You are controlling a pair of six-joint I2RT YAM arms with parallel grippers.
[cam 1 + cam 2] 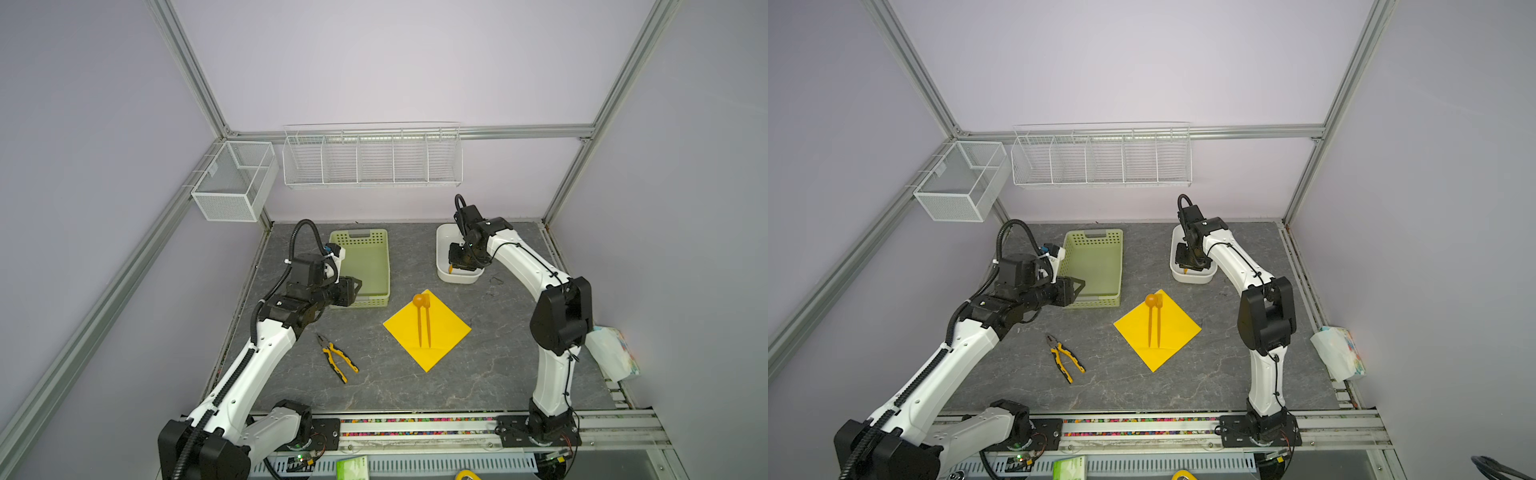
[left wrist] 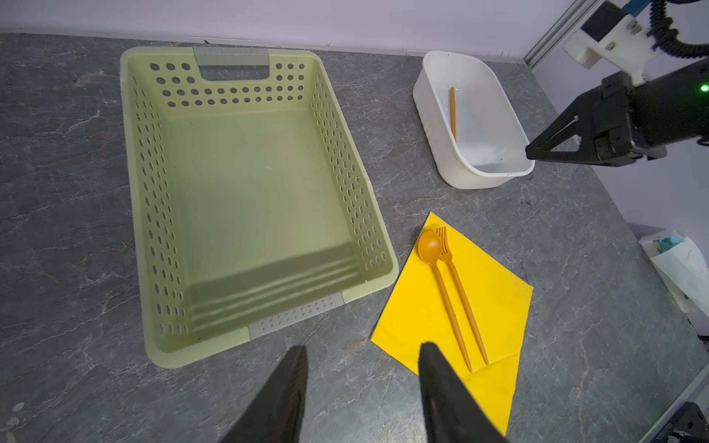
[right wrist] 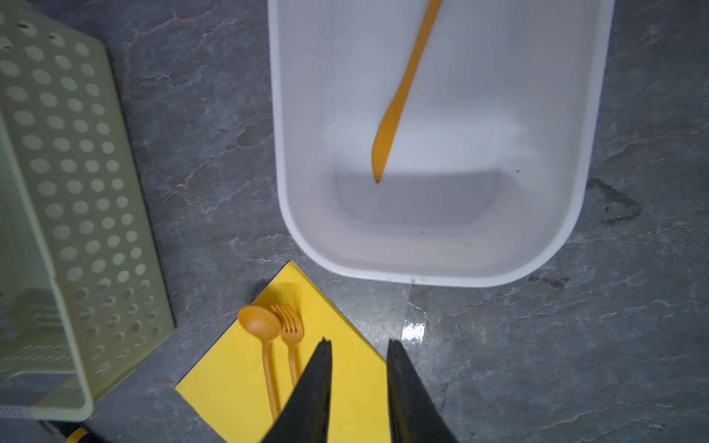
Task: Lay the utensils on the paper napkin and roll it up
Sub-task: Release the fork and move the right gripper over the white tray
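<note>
Two utensils (image 3: 259, 326) lie on the paper napkin (image 3: 230, 383); the third, a knife (image 3: 403, 88), lies lengthwise in the white tub (image 3: 278, 153) under the right gripper (image 3: 358, 341), the nearer one, jaws apart, empty

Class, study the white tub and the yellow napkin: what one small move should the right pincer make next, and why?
Probably lower the right pincer into the white tub and close on the orange knife. The spoon and fork already lie side by side on the napkin, the knife lies alone in the tub, and the pincer hangs open and empty over it.
</note>
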